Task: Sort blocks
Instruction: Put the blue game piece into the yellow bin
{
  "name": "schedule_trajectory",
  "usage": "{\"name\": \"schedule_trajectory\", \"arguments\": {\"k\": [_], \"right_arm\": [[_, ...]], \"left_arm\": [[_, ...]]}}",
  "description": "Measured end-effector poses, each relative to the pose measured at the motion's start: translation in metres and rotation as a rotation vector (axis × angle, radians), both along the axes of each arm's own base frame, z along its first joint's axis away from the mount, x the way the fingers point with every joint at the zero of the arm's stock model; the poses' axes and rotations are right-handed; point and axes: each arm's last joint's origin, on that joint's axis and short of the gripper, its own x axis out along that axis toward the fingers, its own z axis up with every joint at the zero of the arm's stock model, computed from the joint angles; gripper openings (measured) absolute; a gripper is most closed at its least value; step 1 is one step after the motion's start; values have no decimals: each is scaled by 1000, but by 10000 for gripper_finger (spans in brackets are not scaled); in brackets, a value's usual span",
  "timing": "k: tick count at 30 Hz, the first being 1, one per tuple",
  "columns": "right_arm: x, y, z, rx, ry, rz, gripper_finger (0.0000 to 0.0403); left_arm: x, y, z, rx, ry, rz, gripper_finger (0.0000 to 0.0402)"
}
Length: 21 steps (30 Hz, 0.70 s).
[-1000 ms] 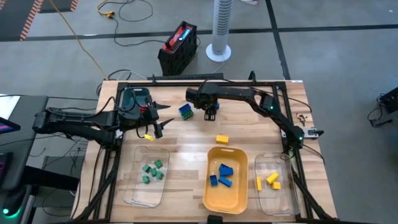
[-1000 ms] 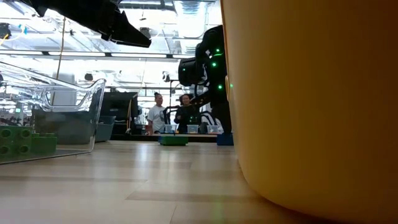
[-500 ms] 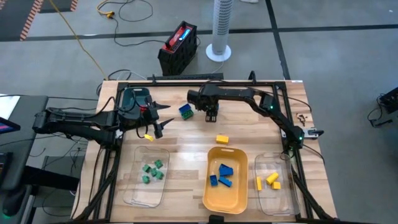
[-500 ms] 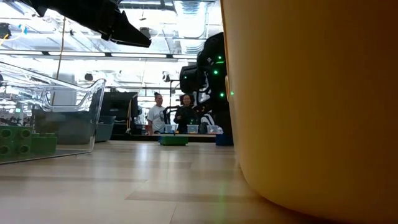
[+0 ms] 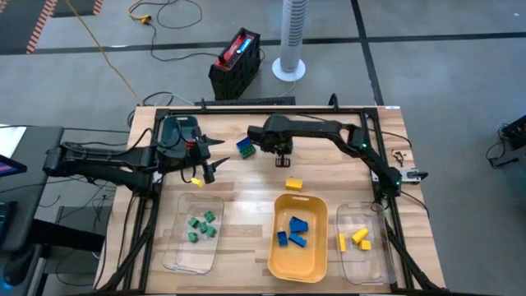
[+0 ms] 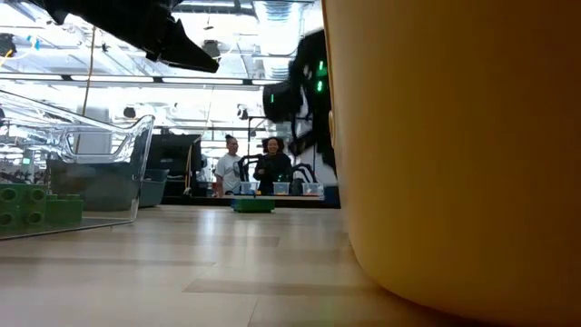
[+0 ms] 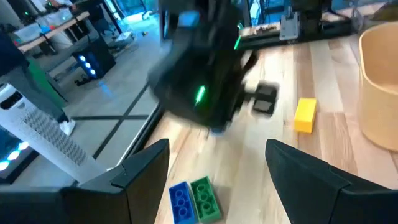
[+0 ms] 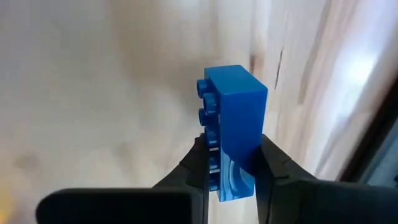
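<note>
**Blocks: right pincer clamped on a blue one, bound for the yellow tray**

Blocks were the job, and the right pincer (image 8: 231, 163) had one: a blue block (image 8: 233, 124) squeezed between its two fingers, standing on end with its long axis running straight out from the fingertips and its studs facing sideways. Seen from overhead, that pincer (image 5: 283, 151) hung over the far middle of the bench (image 5: 246, 185), and the held block was hidden under the arm; only the right wrist camera showed the grip.

By my reckoning, the move ahead turned on one relation: the yellow tray (image 5: 276, 251), already carrying blue blocks (image 5: 293, 231), lay toward the near edge from the pincer, almost directly in line. A loose yellow block (image 5: 293, 184) sat on the bench between the two, near the tray's far rim.

Just beside the right pincer lay a blue-and-green pair of blocks (image 5: 245, 147), which the left wrist camera showed side by side, touching (image 7: 195, 200).

The left pincer (image 5: 207, 158) waited with fingers spread wide at the far left of the bench, empty. It was a little farther from that pair than the right one.

Green blocks (image 5: 200, 226) filled the clear tray (image 5: 171, 251) on the left; yellow blocks (image 5: 355, 238) sat in the clear tray (image 5: 376, 267) on the right.
</note>
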Motion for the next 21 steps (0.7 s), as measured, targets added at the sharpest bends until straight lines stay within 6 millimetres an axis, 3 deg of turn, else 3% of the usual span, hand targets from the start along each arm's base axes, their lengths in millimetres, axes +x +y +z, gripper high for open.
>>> {"name": "schedule_trajectory", "arguments": {"k": [7, 14, 17, 21], "right_arm": [[-11, 66, 78, 9, -175, 55, 75], [-42, 147, 159, 77, -472, 170, 76], [-55, 182, 176, 164, -547, 202, 76], [-65, 226, 172, 210, -514, 231, 76]], "left_arm": [[-2, 0, -7, -28, 68, 7, 263], [-2, 0, -8, -79, 47, 23, 263], [-2, -1, -8, -114, 31, 27, 263], [-2, -3, -10, -196, 35, -37, 263]]}}
